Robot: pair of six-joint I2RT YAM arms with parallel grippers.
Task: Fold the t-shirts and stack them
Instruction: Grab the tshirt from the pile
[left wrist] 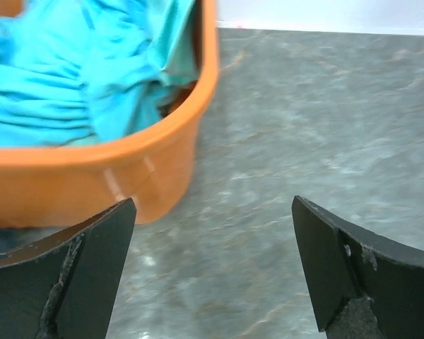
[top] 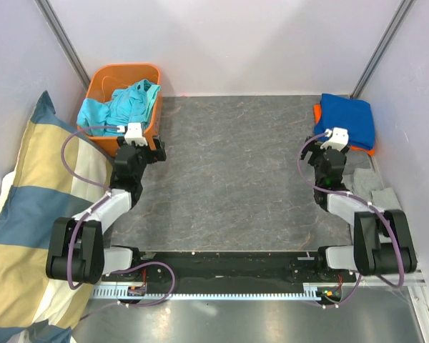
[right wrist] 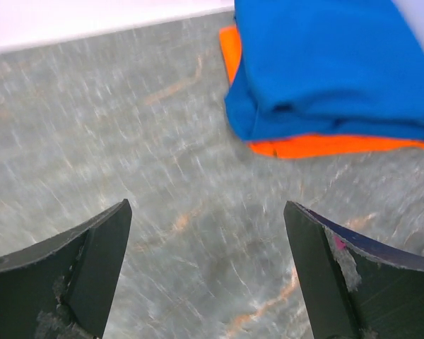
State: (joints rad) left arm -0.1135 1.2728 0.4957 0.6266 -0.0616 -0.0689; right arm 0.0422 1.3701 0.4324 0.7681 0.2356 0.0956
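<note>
1. The desk [top: 229, 164], a grey marbled top, lies bare across its whole middle, from the back wall [top: 229, 43] down to the black rail [top: 222, 266] where both arms are bolted.
2. An orange basket [top: 125, 69] fills the back-left corner, close against the left wall. The mint-teal and turquoise t-shirts [top: 118, 107] sit crumpled inside it, heaped above the rim on the near side.
3. The left fingers [left wrist: 78, 268] are spread wide and grasp nothing. They hang over bare desk just short of the basket's near-right corner, and in the left wrist view that rounded corner sits ahead and to the left.
4. The folded royal blue t-shirt [top: 347, 118] lies in the back-right corner on top of the orange t-shirt [right wrist: 318, 147]. Only a thin orange border shows along the stack's left and near edges.
5. The right fingers [right wrist: 71, 268] are also released and wide, with nothing between them but desk. The stack's near-left corner lies ahead and to their right — near, but apart.
6. A grey cloth [top: 365, 184] lies rumpled along the right edge, between the stack and the right arm's base.
7. A big blue-and-cream striped pillow [top: 21, 207] lies off the desk's left edge and crowds the left arm's outer side.
8. Open room runs through the centre between the two arms, while both side margins are taken up.
</note>
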